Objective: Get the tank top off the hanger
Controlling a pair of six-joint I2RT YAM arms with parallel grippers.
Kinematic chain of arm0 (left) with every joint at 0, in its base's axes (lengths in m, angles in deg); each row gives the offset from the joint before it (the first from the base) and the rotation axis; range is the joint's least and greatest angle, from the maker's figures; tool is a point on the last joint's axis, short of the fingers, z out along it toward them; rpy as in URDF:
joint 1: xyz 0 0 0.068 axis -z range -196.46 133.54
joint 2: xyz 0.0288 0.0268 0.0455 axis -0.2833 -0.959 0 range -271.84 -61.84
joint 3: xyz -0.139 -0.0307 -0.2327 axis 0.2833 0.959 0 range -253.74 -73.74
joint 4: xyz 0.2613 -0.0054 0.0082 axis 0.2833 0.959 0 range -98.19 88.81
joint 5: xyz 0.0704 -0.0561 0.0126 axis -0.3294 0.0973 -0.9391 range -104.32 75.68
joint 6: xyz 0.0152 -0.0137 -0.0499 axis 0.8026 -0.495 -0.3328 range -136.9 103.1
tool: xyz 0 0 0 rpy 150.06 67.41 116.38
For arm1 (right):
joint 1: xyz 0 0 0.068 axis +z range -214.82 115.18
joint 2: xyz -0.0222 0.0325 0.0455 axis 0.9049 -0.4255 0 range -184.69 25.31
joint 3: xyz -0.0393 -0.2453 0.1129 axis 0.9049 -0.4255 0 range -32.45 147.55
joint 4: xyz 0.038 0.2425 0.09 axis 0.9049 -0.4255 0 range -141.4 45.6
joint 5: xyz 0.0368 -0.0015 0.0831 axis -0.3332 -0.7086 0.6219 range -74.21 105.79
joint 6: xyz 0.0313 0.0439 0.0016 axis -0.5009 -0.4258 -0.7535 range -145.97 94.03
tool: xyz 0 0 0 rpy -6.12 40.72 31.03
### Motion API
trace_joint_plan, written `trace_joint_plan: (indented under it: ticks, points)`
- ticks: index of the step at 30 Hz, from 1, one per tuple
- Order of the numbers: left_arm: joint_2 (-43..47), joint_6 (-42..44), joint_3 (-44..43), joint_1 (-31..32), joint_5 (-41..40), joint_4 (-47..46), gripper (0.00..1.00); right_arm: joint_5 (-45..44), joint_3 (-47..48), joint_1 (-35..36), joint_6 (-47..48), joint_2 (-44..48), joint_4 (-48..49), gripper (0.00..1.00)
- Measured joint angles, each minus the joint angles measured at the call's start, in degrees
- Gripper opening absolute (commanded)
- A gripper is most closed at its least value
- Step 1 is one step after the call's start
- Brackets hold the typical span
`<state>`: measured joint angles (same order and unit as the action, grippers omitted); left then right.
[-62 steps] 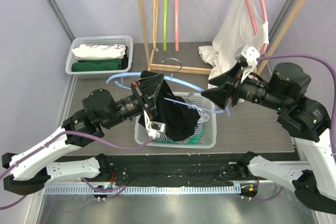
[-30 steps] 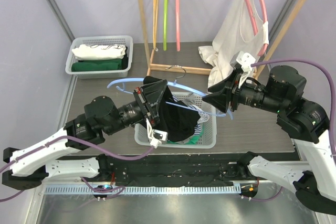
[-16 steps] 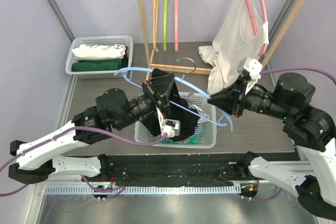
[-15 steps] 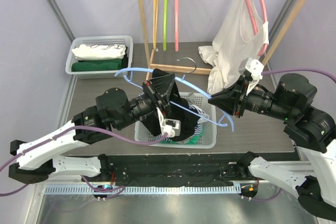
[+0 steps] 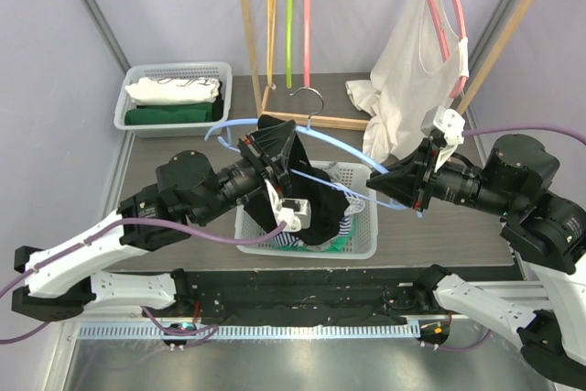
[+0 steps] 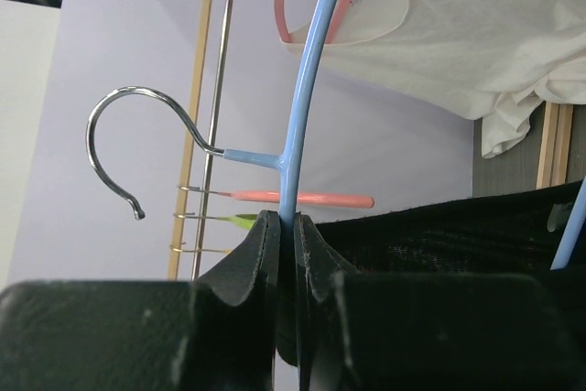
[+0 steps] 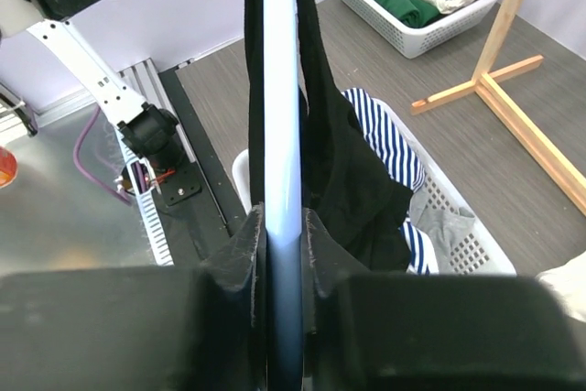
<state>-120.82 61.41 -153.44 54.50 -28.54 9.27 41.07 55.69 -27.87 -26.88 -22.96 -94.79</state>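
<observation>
A light-blue hanger (image 5: pixel 343 146) with a silver hook (image 5: pixel 309 98) is held up over the middle of the table. The black tank top (image 5: pixel 307 208) is draped on it and hangs down into a basket. My left gripper (image 5: pixel 275 155) is shut on the hanger (image 6: pixel 302 107) just below the hook (image 6: pixel 146 135), with black tank top cloth (image 6: pixel 458 235) to its right. My right gripper (image 5: pixel 383 183) is shut on the hanger's right arm (image 7: pixel 281 89). The tank top (image 7: pixel 352 171) hangs by my left gripper.
Under the tank top a white basket (image 5: pixel 366 246) holds striped, grey and green clothes. A second white basket (image 5: pixel 137 75) with folded clothes sits back left. Behind stands a wooden rack (image 5: pixel 249 43) with coloured hangers and a white garment (image 5: pixel 407 61) on a pink hanger.
My right gripper has closed onto the hanger's right arm. The hanger has shifted back toward the rack, its hook now farther from me, and the left arm moved with it.
</observation>
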Motion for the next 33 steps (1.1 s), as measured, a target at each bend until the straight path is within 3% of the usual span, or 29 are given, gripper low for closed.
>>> trace_joint_plan:
  ticks: [1,2,3,4,5,11,16,19,24,26,27,28,30,33]
  points:
    - [0.02,0.02,0.0,0.0,0.0,0.0,0.11,0.11,0.0,0.0,-0.2,0.04,0.02,0.01]
    - [0.02,0.0,0.0,0.0,-0.09,-0.02,0.24,0.22,0.0,0.0,-0.46,0.07,0.11,0.01]
    - [0.02,0.0,0.0,0.0,-0.2,-0.02,0.67,0.31,-0.02,0.0,-0.48,0.09,0.2,0.01]
    - [0.02,-0.02,0.0,0.0,-0.24,-0.02,0.94,0.22,-0.07,0.0,-0.63,0.17,0.28,0.01]
    - [0.0,0.11,0.0,0.02,-0.42,-0.09,1.0,0.17,-0.11,0.0,-0.72,0.28,0.33,0.01]
    - [-2.27,-4.98,-3.5,0.44,-6.45,0.13,1.0,-3.85,-0.55,0.0,-0.66,1.03,-1.14,0.01]
    - [-10.69,-22.03,-22.14,0.61,-10.71,11.91,1.0,-7.65,1.51,0.0,0.85,1.03,-3.48,0.01]
    - [-10.21,-31.47,-27.23,0.61,-9.97,19.78,0.99,-8.96,3.89,0.0,1.95,1.05,-4.74,0.01]
    - [-8.63,-42.25,-30.27,0.24,-8.15,31.01,0.8,-9.84,7.19,0.0,3.23,1.9,-5.99,0.01]
    - [-11.28,-46.01,-34.88,0.2,-7.82,36.24,0.84,-9.92,8.52,0.0,3.67,1.79,-6.27,0.01]
    - [-13.51,-47.87,-39.19,0.15,-7.85,39.39,0.94,-9.9,9.27,0.0,3.87,1.6,-6.49,0.01]
    - [-16.33,-49.51,-44.76,0.04,-8.02,42.05,0.98,-9.92,10.01,0.0,4.0,1.36,-6.64,0.01]
    - [-22.38,-52.87,-55.08,-1.01,-8.04,44.61,1.0,-9.92,10.99,0.0,4.11,0.92,-6.69,0.01]
    - [-25.9,-55.52,-58.23,-4.2,-7.58,44.94,1.0,-9.9,11.37,0.0,4.11,0.26,-6.67,0.01]
